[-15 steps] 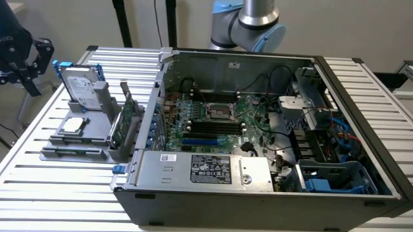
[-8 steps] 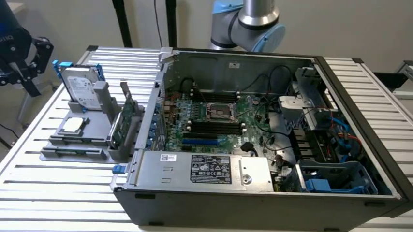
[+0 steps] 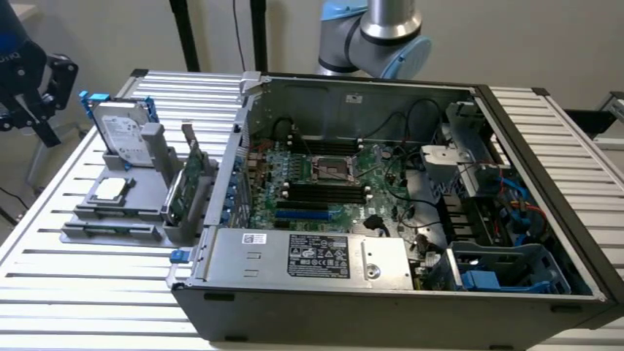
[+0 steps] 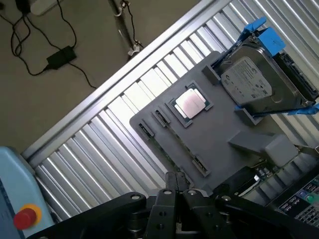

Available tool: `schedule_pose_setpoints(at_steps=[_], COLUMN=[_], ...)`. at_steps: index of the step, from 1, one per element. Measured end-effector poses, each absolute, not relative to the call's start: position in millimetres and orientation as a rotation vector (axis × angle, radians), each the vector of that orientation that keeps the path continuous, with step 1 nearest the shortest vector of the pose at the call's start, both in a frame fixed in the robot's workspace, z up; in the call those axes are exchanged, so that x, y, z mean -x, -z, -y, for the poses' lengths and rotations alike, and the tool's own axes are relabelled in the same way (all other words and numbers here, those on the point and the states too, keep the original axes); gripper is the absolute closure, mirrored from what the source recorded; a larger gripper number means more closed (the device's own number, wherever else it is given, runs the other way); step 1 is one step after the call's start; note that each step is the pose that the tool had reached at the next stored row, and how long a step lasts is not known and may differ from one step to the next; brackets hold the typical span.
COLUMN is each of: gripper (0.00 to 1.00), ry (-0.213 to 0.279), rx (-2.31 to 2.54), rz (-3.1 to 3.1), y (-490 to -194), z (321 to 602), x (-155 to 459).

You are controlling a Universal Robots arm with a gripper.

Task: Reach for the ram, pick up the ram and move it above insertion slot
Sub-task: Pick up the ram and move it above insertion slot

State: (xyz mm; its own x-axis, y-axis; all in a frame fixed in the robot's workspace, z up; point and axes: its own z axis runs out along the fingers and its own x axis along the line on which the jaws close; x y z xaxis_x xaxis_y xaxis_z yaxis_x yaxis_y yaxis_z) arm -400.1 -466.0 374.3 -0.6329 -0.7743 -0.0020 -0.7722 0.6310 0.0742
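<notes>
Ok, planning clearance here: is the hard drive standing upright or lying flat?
Upright: the hard drive stands on edge in the gray holder.

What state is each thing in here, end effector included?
ram, on edge in a slot of the tray, not gripped
processor, flat in its recess
hard drive, standing in a blue caddy
expansion card, upright in tray
computer case, open, interior exposed
end effector, above the tray's edge, touching nothing
</notes>
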Motion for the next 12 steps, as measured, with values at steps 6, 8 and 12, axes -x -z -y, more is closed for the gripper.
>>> schedule_pose_setpoints(at_steps=[6, 8, 12], gripper=[0.89, 0.89, 0.89], ry=[0.102, 0.096, 0.084], rx=[-1.484, -1.536, -1.639], rz=[2.731, 2.707, 2.658], y=[-373.8, -373.1, -371.2], z=[466.0, 466.0, 466.0], x=[400.1, 400.2, 400.0])
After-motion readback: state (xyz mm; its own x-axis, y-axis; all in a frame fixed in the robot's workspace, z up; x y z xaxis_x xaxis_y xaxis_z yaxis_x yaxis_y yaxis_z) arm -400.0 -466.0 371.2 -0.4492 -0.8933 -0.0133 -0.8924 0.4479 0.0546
